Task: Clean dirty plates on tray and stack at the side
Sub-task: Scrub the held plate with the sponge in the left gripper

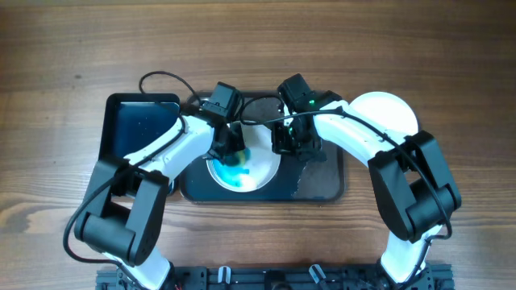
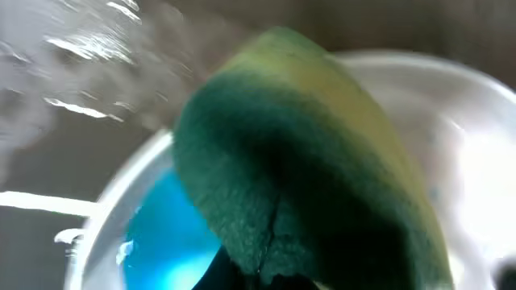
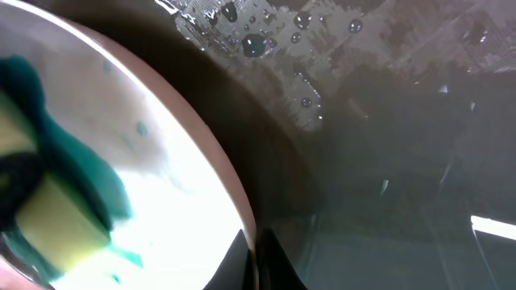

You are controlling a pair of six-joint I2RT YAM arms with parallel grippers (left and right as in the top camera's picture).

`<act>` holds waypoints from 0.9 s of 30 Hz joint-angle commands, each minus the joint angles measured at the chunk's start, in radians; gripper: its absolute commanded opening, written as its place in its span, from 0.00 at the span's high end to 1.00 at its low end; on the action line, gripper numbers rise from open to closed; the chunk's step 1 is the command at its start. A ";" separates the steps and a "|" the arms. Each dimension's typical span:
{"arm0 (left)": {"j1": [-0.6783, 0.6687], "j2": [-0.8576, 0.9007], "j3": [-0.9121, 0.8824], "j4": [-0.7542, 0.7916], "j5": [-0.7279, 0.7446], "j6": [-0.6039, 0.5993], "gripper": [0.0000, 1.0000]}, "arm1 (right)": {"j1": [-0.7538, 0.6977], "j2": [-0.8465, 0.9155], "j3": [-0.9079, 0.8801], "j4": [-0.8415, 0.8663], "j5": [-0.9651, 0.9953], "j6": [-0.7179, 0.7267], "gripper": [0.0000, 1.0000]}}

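One sponge (image 2: pixel 298 161) lies on one plate (image 1: pixel 263 169); a second plate (image 1: pixel 384 106) sits aside.

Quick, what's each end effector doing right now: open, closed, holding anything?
Left end effector: closed, holding the sponge.
Right end effector: closed on the rim of the plate.

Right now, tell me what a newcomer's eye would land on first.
A green-and-yellow sponge, held in the left fingers, sits on a blue smear in the white plate on the dark tray. The right fingers pinch its right rim, and a clean plate lies off the tray at far right.
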 commanded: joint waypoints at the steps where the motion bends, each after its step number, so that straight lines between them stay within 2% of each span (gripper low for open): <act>1: -0.001 0.018 -0.029 -0.027 0.509 0.288 0.96 | -0.009 -0.002 0.000 0.014 0.004 0.005 0.96; 3: -0.001 0.018 -0.029 -0.014 0.594 0.308 0.96 | -0.009 -0.002 0.000 0.013 0.004 0.005 0.96; 6: 0.001 0.018 -0.029 0.031 0.556 0.285 0.96 | -0.009 -0.002 0.000 0.013 0.003 0.005 0.96; 11: 0.010 0.018 -0.029 0.044 0.040 -0.010 0.96 | -0.009 -0.002 0.000 0.015 -0.003 0.005 0.96; 16: 0.010 0.018 -0.029 0.012 -0.345 -0.039 0.96 | -0.009 -0.002 0.000 0.017 -0.003 0.005 0.96; 19: 0.010 0.018 -0.026 -0.037 -0.492 -0.062 0.96 | -0.009 -0.002 0.000 0.018 -0.003 0.005 0.96; 22: 0.010 0.018 0.014 -0.113 -0.526 -0.099 0.96 | -0.009 -0.002 0.000 0.021 -0.003 0.005 0.96; 27: 0.010 0.018 0.121 -0.170 -0.339 -0.091 0.96 | -0.009 -0.002 0.000 0.020 -0.003 0.005 0.96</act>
